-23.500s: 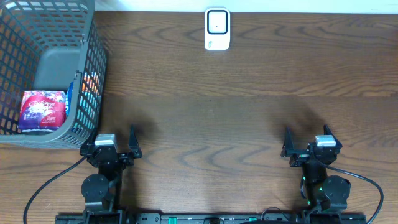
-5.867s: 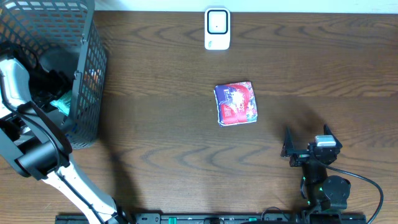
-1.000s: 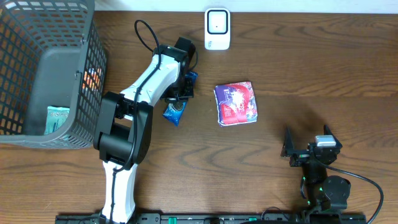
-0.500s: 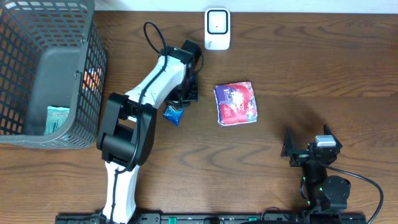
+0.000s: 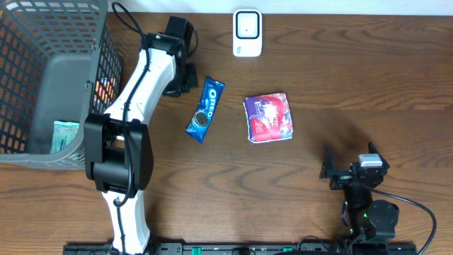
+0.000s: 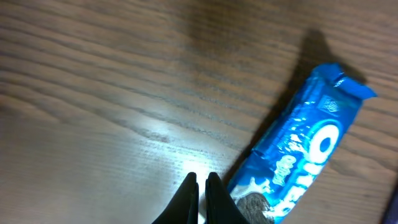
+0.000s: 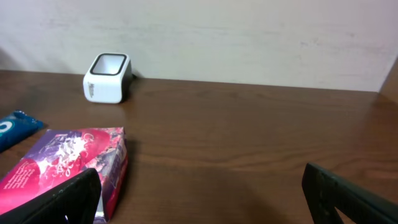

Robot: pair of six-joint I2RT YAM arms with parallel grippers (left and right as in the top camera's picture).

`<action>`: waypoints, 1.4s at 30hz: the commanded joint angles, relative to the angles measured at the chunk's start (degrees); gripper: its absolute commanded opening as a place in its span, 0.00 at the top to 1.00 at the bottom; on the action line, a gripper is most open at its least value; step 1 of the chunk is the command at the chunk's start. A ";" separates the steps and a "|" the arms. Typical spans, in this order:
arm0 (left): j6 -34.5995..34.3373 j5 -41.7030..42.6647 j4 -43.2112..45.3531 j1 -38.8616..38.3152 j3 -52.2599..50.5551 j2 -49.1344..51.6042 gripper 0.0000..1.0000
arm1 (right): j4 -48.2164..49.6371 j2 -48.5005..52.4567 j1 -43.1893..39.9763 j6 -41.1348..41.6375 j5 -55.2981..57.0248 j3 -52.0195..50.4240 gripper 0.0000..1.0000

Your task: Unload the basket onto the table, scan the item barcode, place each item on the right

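1. Left claw [image 6: 200, 183]: fingers pressed together, gripping nothing, over bare tabletop [image 5: 318, 71].
2. Oreo pack [image 5: 205, 110] lies flat at that claw's 4 o'clock, apart from it.
3. Red pouch [image 5: 268, 117] at the pack's 3 o'clock; scanner [image 5: 247, 32] at the tabletop's 12 o'clock edge.
4. Right claw [image 5: 349, 161]: spread wide, empty, at 5 o'clock.

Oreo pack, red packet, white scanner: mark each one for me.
Oreo pack [image 5: 205, 110], overhead view, middle of the blue wrapper.
Red packet [image 5: 268, 117], overhead view, centre of its top face.
White scanner [image 5: 247, 27], overhead view, square window on top.
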 commanded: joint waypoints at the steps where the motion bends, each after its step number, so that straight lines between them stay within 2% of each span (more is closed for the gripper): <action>1: 0.13 2.23 2.21 -0.87 -5.49 -0.02 0.93 | -0.09 -0.31 0.96 -0.26 -0.33 -0.13 0.01; 8: -3.52 4.90 8.68 -2.03 -11.98 -0.02 0.93 | -0.09 -0.31 0.96 -0.26 -0.33 -0.13 0.01; 20: -3.56 4.81 18.08 -3.98 -15.34 0.04 0.92 | -0.09 -0.31 0.96 -0.26 -0.33 -0.13 0.01; 29: -3.58 6.49 17.68 -3.98 -15.69 0.04 0.93 | -0.09 -0.31 0.96 -0.26 -0.33 -0.13 0.01; 42: -11.08 7.72 16.63 -8.96 -17.84 0.04 0.93 | -0.09 -0.31 0.96 -0.26 -0.33 -0.13 0.01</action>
